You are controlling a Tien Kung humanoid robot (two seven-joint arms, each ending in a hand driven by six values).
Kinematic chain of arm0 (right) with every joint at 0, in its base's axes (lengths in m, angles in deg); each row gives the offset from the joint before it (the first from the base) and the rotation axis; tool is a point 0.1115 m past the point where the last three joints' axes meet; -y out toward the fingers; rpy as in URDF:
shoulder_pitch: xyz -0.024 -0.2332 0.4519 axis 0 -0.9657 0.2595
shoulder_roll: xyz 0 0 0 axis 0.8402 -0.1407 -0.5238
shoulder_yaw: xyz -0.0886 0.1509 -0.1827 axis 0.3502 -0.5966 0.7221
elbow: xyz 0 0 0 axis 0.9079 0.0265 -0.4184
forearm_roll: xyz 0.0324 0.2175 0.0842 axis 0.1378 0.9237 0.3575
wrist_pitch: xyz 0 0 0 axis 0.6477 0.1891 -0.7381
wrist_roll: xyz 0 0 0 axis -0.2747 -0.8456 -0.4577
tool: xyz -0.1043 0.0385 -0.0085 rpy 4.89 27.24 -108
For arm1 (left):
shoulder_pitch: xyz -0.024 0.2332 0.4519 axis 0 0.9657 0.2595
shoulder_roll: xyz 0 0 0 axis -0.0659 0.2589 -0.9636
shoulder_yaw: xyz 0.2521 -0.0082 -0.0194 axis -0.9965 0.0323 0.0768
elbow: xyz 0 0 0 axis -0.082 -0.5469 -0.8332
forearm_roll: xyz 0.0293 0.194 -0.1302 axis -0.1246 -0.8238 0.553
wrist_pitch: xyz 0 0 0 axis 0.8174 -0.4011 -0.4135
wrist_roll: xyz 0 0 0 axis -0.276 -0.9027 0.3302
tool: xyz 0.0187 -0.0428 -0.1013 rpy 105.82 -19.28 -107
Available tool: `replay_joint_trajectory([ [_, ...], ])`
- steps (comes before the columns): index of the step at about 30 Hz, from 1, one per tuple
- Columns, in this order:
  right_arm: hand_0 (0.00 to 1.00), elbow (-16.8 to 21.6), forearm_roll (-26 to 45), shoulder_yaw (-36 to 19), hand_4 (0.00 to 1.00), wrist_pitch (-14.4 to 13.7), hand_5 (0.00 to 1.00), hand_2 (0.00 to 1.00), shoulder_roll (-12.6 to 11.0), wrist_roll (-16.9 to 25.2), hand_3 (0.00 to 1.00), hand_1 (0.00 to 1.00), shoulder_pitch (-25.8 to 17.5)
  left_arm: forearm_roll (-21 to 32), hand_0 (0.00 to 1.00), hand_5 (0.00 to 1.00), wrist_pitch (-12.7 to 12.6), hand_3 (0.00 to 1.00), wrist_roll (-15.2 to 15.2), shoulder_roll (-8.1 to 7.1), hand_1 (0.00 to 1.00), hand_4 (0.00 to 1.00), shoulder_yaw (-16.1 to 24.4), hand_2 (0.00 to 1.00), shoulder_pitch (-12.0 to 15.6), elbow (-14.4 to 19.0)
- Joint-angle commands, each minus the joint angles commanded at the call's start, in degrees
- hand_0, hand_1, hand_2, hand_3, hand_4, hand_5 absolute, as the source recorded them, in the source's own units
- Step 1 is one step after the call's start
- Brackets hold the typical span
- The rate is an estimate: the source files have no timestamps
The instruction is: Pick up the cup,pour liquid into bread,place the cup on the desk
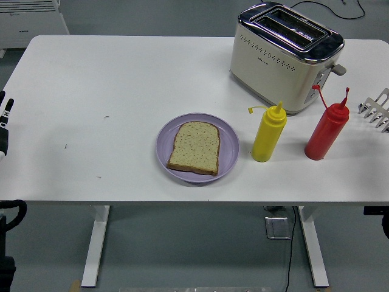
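Observation:
A slice of bread [194,148] lies on a purple plate [163,146] at the table's front middle. A yellow squeeze bottle [267,135] stands upright just right of the plate. A red squeeze bottle [326,132] stands upright further right. No cup shows. My left hand [5,125] rests at the picture's left edge, far from the bottles, only a sliver showing. My right hand is out of view and nothing touches the bottles.
A cream and chrome toaster [284,58] stands behind the bottles at the back right. A metal rack [377,109] pokes in at the right edge. A white unit [30,21] stands beyond the table's far left corner.

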Motion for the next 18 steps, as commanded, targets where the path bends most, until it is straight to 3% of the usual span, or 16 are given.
replay_joint_trajectory([
  [18, 0.925, -1.42, 0.47, 0.04, 0.809, -0.56, 0.609, 0.91, 0.68, -0.41, 0.947, 0.863, 0.15, 0.08, 0.829, 0.998, 0.03, 0.742, 0.04, 0.05, 0.834, 0.666, -0.02, 0.847, 0.02, -0.03],
])
